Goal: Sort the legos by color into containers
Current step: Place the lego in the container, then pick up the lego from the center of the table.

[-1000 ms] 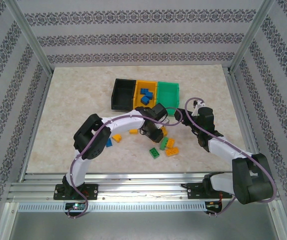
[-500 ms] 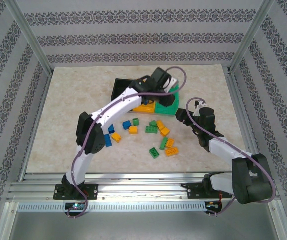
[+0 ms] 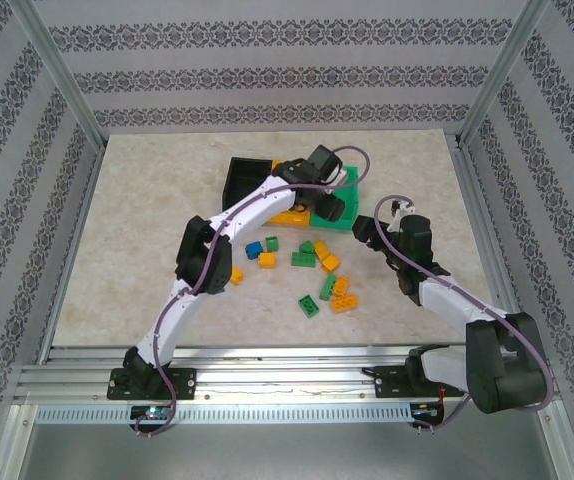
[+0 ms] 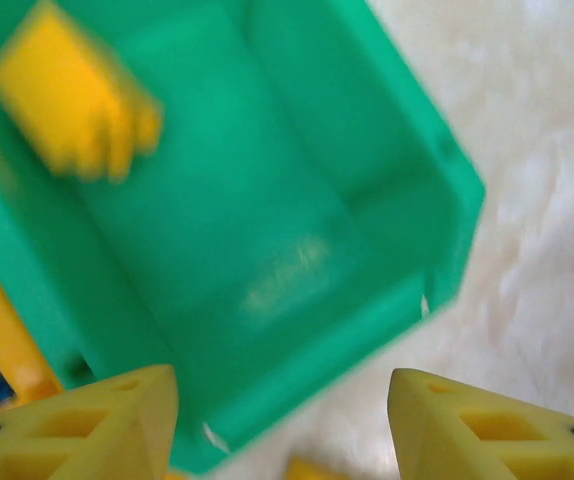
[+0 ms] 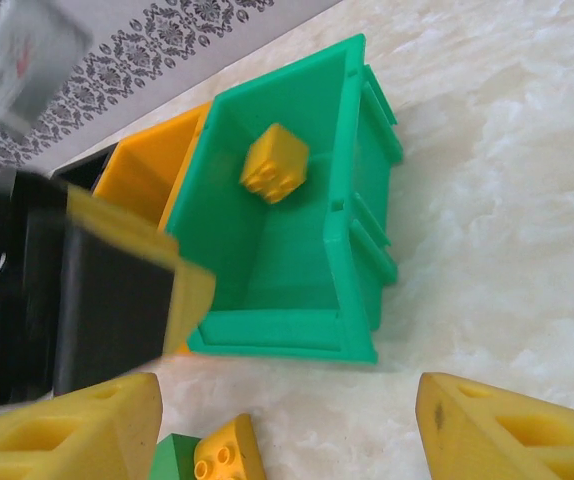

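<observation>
Three joined containers stand at mid-table: black (image 3: 239, 180), orange (image 3: 287, 215) and green (image 3: 355, 196). My left gripper (image 3: 329, 208) hovers over the green bin's near rim (image 4: 297, 360), open with nothing between its fingers (image 4: 77, 420). A yellow lego (image 5: 274, 163), blurred in the left wrist view (image 4: 72, 100), lies inside the green bin (image 5: 297, 250). My right gripper (image 3: 363, 232) stands open and empty just right of the bins, low over the table. Loose legos lie in front of the bins: blue (image 3: 254, 248), green (image 3: 310, 305), orange (image 3: 343, 303).
A yellow brick (image 5: 229, 455) and a green one (image 5: 172, 460) lie by my right gripper's left finger. The left gripper's black body (image 5: 87, 300) crosses the right wrist view in front of the orange bin (image 5: 147, 170). Frame posts and patterned walls ring the table.
My left gripper rose from the brick pile to the green bin and opened; a yellow brick now lies in that bin. The right arm has barely moved.
</observation>
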Tool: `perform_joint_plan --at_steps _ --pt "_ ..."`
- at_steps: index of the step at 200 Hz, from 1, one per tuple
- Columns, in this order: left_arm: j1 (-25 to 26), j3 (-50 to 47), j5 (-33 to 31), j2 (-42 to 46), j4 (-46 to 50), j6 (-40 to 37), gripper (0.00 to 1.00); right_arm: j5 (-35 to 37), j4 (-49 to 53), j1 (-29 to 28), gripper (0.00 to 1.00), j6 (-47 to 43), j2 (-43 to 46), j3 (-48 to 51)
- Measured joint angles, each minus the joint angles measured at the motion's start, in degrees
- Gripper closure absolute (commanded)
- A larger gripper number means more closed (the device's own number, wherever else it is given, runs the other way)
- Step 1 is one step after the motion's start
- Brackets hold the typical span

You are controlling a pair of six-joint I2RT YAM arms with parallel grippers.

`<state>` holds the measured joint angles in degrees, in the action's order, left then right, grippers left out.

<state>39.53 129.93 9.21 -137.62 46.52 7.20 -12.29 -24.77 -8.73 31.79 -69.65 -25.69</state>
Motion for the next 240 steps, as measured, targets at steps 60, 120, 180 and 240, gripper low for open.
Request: perform_joint_plan --at_steps 60,120,180,240 --pt "3.9 -34.6 4.5 21.5 -14.6 0.7 0.38 0.0 -0.4 0.0 0.32 0.0 0.2 0.4" --pt "4.8 -36.6 6.0 19.5 -17.1 1.9 0.38 0.0 -0.4 0.3 0.32 0.0 0.2 0.7" --pt "8.0 -31.2 3.8 12.1 -13.3 1.8 0.38 -0.4 -1.3 3.0 0.32 1.6 -0.3 1.1" --pt "9.8 -25.6 0.2 9.4 -9.4 0.9 0.51 -0.8 -1.7 3.0 0.32 2.6 -0.3 1.2"
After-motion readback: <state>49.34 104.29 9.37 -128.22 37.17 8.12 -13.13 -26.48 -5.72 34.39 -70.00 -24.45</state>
